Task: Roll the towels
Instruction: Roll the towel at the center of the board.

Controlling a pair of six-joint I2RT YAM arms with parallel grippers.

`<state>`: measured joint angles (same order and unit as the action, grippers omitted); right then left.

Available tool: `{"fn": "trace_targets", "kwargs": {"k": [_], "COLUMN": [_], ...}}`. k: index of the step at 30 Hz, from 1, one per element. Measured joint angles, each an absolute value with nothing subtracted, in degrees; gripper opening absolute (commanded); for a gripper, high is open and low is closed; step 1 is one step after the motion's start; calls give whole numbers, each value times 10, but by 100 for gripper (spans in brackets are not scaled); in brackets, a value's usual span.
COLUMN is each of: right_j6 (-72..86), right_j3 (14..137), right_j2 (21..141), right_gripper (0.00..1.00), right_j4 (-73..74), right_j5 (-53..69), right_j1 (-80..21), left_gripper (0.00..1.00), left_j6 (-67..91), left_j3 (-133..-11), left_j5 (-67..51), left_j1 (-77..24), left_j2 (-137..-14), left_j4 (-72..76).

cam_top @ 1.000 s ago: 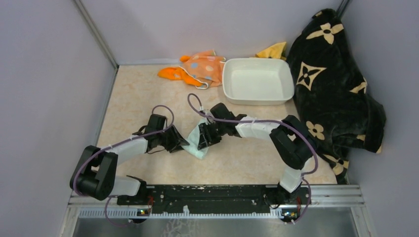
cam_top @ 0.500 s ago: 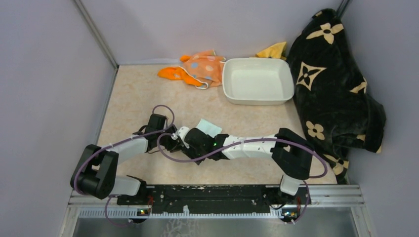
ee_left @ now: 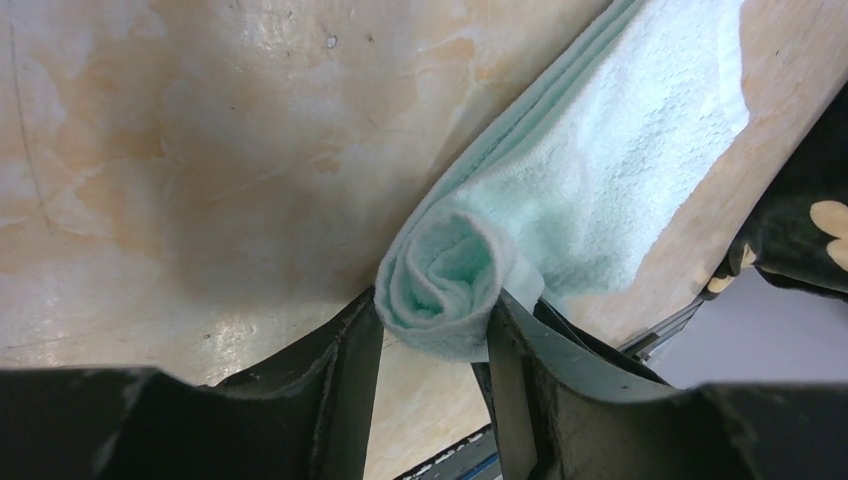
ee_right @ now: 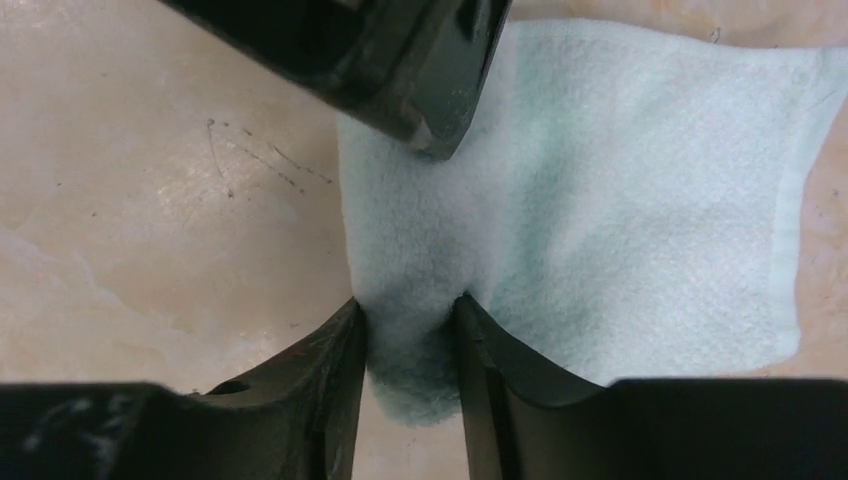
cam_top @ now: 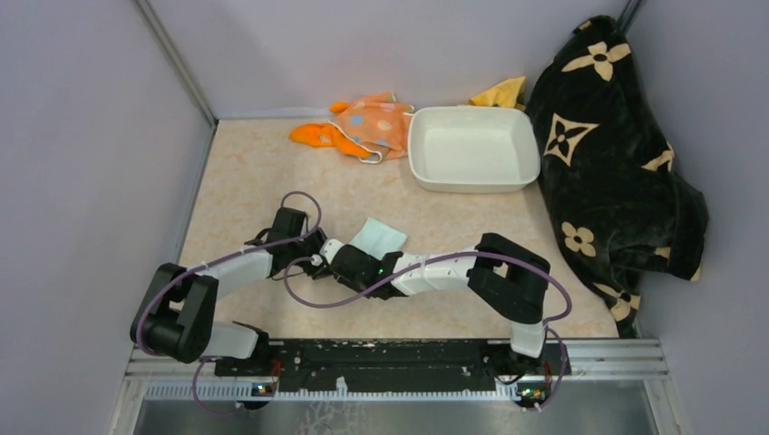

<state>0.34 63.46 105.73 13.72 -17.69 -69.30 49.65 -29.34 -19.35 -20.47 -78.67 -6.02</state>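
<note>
In the top view, the mint towel's (cam_top: 379,236) rolled end is hidden under the left arm (cam_top: 245,267) and right arm (cam_top: 435,270) at the centre. The yellow cloth (cam_top: 501,91), upper right, is partly covered by the dish (cam_top: 472,186) and blanket (cam_top: 617,163). In the left wrist view, the towel's far end is cut off at the top edge.

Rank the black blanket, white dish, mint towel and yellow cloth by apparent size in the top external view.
1. black blanket
2. white dish
3. mint towel and yellow cloth: not ranked. Their visible patches look alike, and the towel is partly hidden under the arms, the cloth behind the dish.
</note>
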Motion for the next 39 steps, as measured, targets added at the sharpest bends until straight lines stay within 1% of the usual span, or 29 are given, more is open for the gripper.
{"fn": "trace_targets", "kwargs": {"k": [1,2,3,6,7,9,12,14,18,21,24,29,32,34,36,39], "right_j6": [1,-2,-5,-14,-16,-17,3,27,93,152,214,306,350,373,382,381], "right_j3": [637,640,643,648,650,656,665,665,664,663,662,645,626,611,606,603], "right_j2": [1061,1064,1068,1071,1071,1071,1070,1070,1082,1110,1147,1189,1197,1198,1198,1194], "right_gripper": [27,17,12,1,0,0,0,0,0,0,0,0,3,8,14,24], "right_j4": [135,135,135,136,139,143,142,135,123,93,54,-14,-56,-77,-84,-86], "right_j5": [-181,-185,-190,-192,-185,-150,-35,65,255,364,449,542,566,575,577,572], "right_j1": [-693,-694,-694,-693,-692,-682,-648,-615,-548,-507,-475,-440,-427,-421,-418,-418], "left_gripper": [52,54,57,65,67,71,74,75,77,77,77,75,71,67,62,58], "left_j6": [495,494,493,489,487,480,472,468,467,471,480,497,506,506,507,507], "left_j3": [-295,-296,-298,-303,-305,-307,-307,-307,-307,-304,-291,-262,-256,-256,-256,-269], "left_j5": [-194,-194,-194,-191,-187,-172,-143,-126,-101,-95,-96,-113,-126,-132,-138,-156], "left_j1": [-205,-205,-205,-205,-205,-205,-205,-205,-202,-201,-201,-201,-201,-201,-201,-200], "left_j2": [-788,-788,-788,-784,-779,-764,-732,-702,-632,-587,-553,-555,-590,-624,-662,-709], "left_j4": [-61,-63,-65,-71,-76,-94,-133,-164,-212,-239,-245,-229,-203,-178,-155,-121]}}
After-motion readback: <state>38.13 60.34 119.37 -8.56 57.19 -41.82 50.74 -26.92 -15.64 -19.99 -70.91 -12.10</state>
